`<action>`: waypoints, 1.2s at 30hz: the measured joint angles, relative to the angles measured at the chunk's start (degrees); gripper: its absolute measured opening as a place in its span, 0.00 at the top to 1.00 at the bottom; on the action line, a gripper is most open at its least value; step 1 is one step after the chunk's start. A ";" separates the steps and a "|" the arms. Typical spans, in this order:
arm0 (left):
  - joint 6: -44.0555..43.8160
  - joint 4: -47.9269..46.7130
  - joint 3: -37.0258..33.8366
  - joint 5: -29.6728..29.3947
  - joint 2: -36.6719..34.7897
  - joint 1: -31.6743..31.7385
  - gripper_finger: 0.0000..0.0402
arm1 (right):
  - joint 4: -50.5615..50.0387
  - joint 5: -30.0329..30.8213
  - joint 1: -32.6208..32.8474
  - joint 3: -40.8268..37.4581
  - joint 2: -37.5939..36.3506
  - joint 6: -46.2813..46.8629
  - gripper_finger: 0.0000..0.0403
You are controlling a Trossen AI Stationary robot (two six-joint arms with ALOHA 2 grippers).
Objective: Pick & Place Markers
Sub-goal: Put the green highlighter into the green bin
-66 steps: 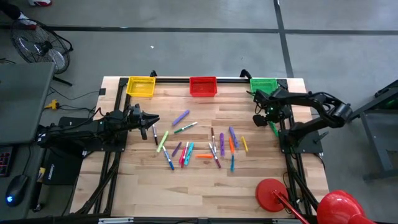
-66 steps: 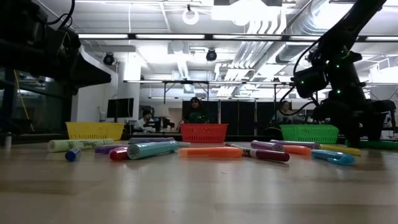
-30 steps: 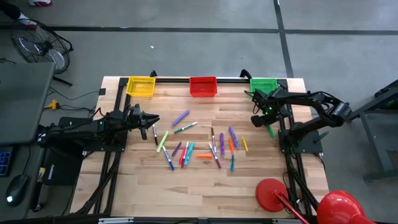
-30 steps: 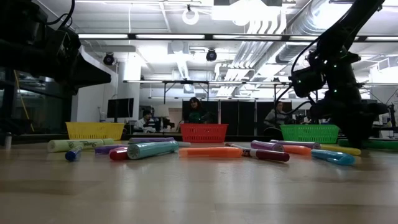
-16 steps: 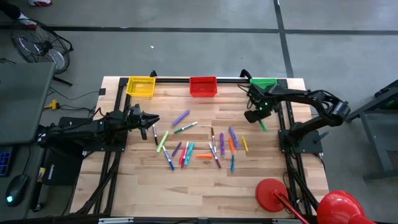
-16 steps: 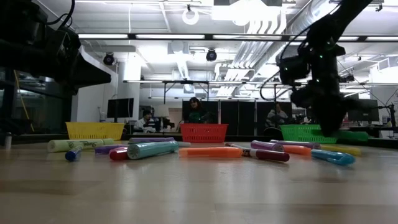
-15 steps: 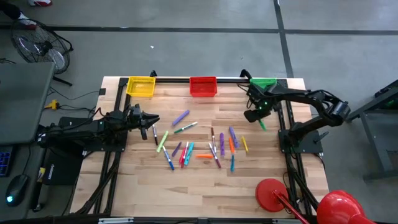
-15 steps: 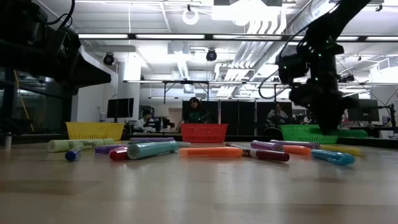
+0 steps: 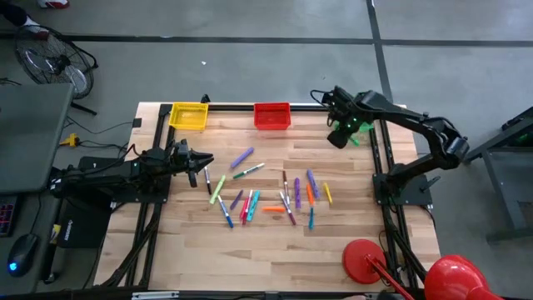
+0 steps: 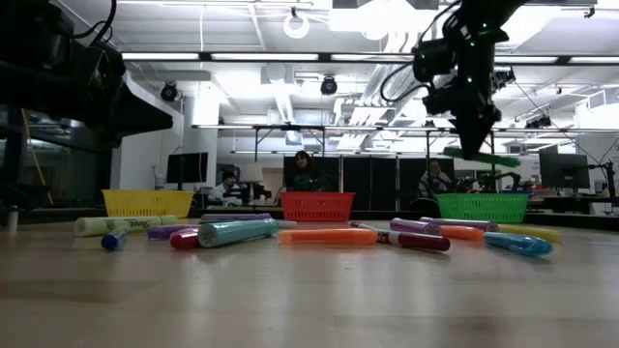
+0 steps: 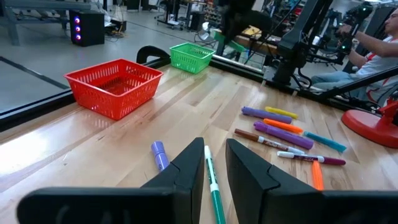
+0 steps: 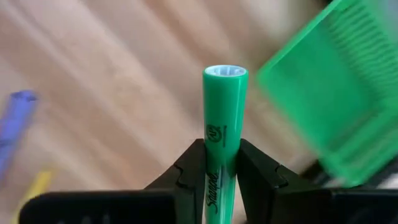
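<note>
Several markers [image 9: 266, 196] in purple, green, orange, blue, pink and yellow lie flat and scattered on the middle of the wooden table [image 9: 275, 250]; the low view shows them in a row [image 10: 319, 235]. My right gripper [image 9: 338, 135] hangs high at the far right, close by the green basket [image 10: 482, 206], shut on a green marker [image 12: 224, 124]. My left gripper [image 9: 206, 162] rests level at the table's left, its fingers [image 11: 189, 171] a narrow gap apart with nothing between them. My right gripper pinches the green marker's barrel [image 12: 217, 165], about mid-length, between its two fingers. The fingers point steeply down from above and lie across the marker. The marker [image 10: 481, 157] hangs roughly level under them, lifted clear of the table and higher than the basket's rim.
A yellow basket [image 9: 189, 116] and a red basket [image 9: 271, 116] stand along the far edge, left of the green one [image 12: 339, 93]. A red round stand [image 9: 362, 258] sits at the near right corner. People sit in the room beyond the table.
My right gripper has risen and gone toward the far edge and the green basket, rolling about its wrist. The green marker has gone up with it, from the table to above the basket's rim.
</note>
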 joint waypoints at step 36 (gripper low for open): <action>-0.01 0.01 0.00 0.00 0.00 0.00 0.84 | 7.44 31.85 -4.51 1.02 17.38 -30.94 0.84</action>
